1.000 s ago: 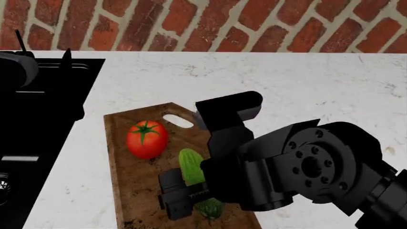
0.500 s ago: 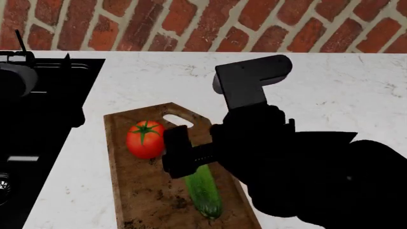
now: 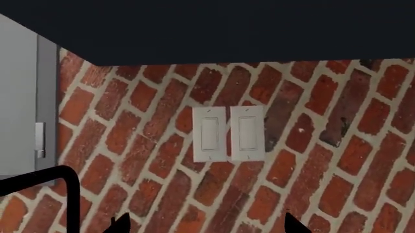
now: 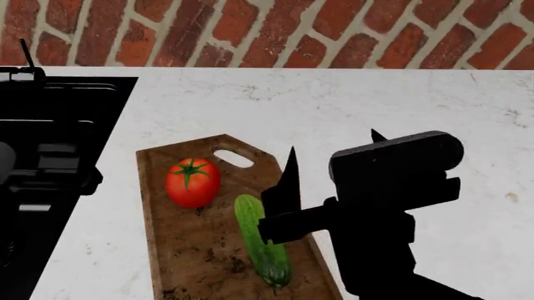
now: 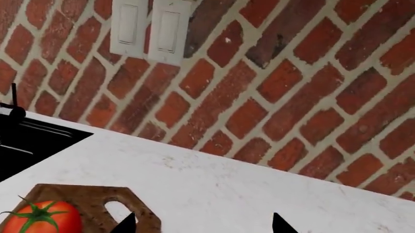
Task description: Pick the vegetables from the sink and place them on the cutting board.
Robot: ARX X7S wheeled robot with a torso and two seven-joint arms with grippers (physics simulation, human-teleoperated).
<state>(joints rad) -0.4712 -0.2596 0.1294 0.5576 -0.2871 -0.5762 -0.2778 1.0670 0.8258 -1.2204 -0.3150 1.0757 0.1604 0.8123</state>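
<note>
Tomato (image 4: 192,181) and cucumber (image 4: 262,247) lying apart on the cutting board (image 4: 179,250), out of the sink (image 4: 50,187); right gripper (image 4: 321,153) lifted clear, fingers spread, empty; left fingers spread too.

Counter: you've got a white marbled countertop (image 4: 376,106) filling the frame's middle and right.
Sink: the black sink (image 4: 50,125) is sunk in at your left edge.
Board: the cutting board (image 4: 187,244) lies flat at lower centre.
</note>
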